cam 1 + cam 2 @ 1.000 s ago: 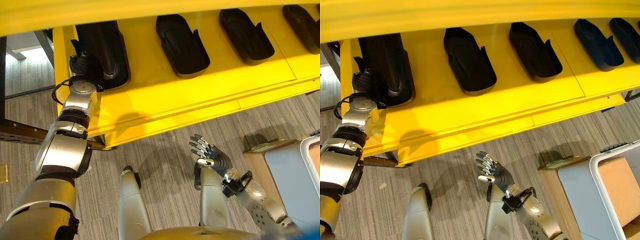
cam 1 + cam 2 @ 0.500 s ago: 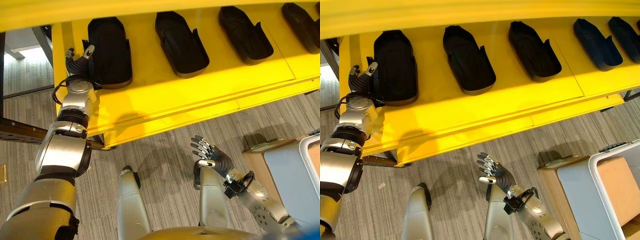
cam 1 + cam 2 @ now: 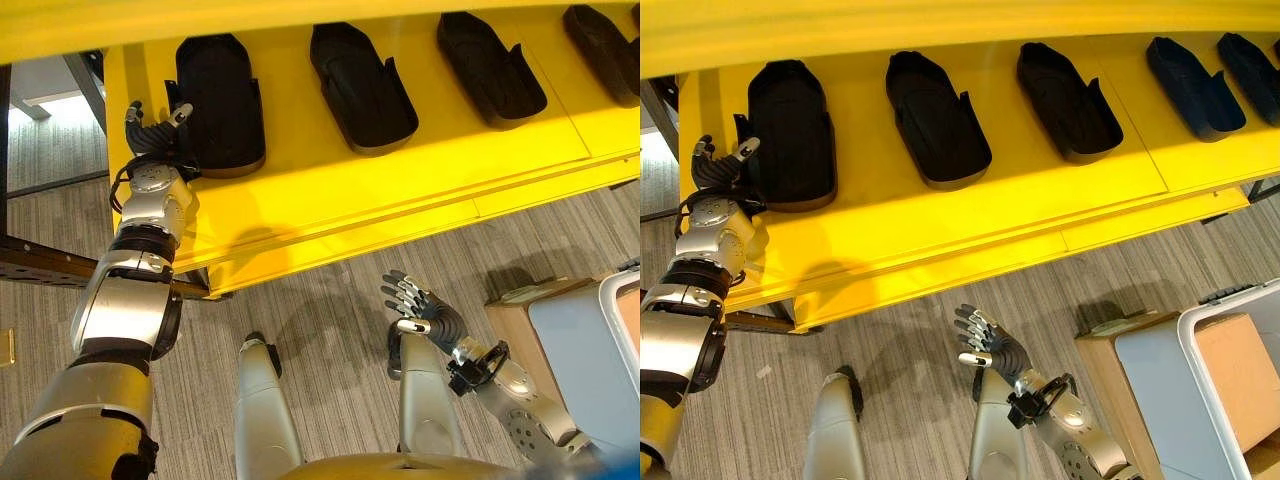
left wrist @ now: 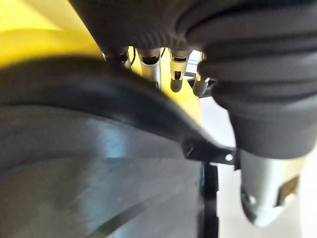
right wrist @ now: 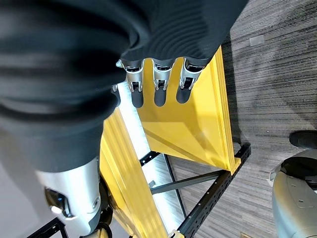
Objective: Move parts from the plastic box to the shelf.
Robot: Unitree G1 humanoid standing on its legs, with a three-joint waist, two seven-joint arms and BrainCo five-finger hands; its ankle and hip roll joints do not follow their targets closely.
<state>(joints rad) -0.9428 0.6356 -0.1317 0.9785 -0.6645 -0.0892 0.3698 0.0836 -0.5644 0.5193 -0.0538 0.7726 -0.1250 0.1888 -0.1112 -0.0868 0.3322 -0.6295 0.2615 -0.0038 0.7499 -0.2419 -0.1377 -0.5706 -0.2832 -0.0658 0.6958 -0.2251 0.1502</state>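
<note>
Several black moulded parts lie in a row on the yellow shelf [image 3: 330, 190]. The leftmost part [image 3: 218, 90] rests flat near the shelf's left end. My left hand [image 3: 150, 135] hovers just to the left of it, fingers relaxed and open, thumb close to the part's edge. In the left wrist view the part [image 4: 99, 163] looms dark right beside the hand, whose fingers [image 4: 148, 74] reach past the outside of its rim. My right hand [image 3: 420, 310] is low over the floor in front of the shelf, open and holding nothing.
Further parts [image 3: 362, 85] [image 3: 490, 65] [image 3: 605, 50] lie along the shelf to the right. A white-rimmed plastic box [image 3: 1200, 350] and a cardboard carton [image 3: 1100, 370] stand at the lower right. A dark metal frame [image 3: 40, 265] runs left of the shelf. Grey carpet covers the floor.
The leftmost part went from tilted in my left hand to lying flat on the shelf. The left hand let go and drew back slightly to the left. The right hand stayed put.
</note>
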